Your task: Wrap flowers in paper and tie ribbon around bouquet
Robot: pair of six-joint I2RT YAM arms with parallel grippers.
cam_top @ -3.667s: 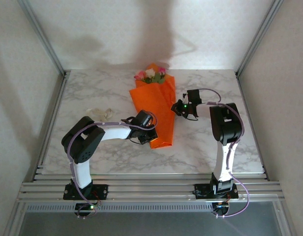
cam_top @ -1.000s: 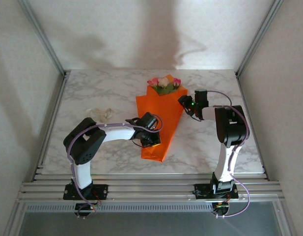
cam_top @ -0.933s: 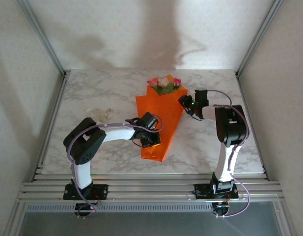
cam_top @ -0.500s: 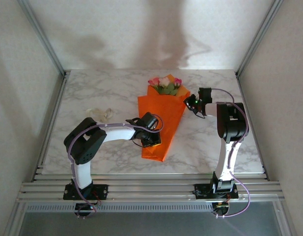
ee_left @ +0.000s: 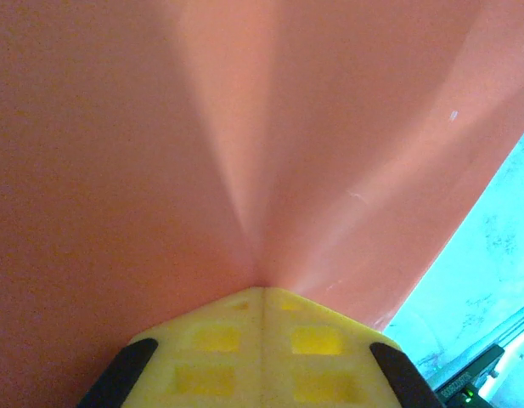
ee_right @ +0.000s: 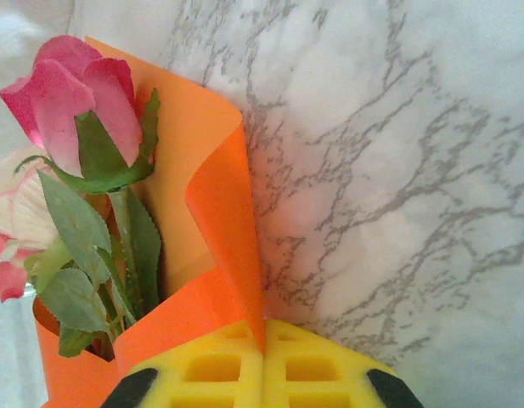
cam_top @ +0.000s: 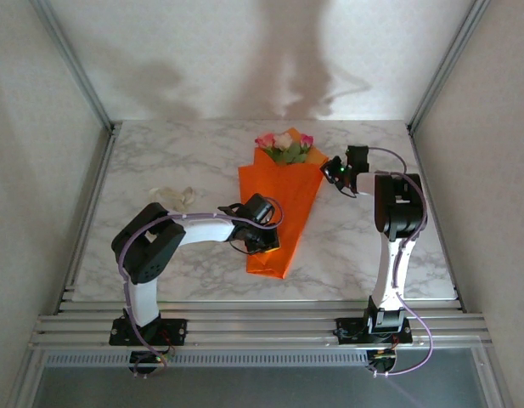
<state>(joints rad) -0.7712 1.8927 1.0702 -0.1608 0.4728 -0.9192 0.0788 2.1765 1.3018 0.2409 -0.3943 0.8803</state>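
The paper [cam_top: 278,204], coned around the flowers [cam_top: 284,144] on the desk [cam_top: 177,153], is pinched near its narrow end by the closed left hand [cam_top: 260,240] and at its wide end by the closed right hand [cam_top: 334,172], evidently to stop it unrolling.
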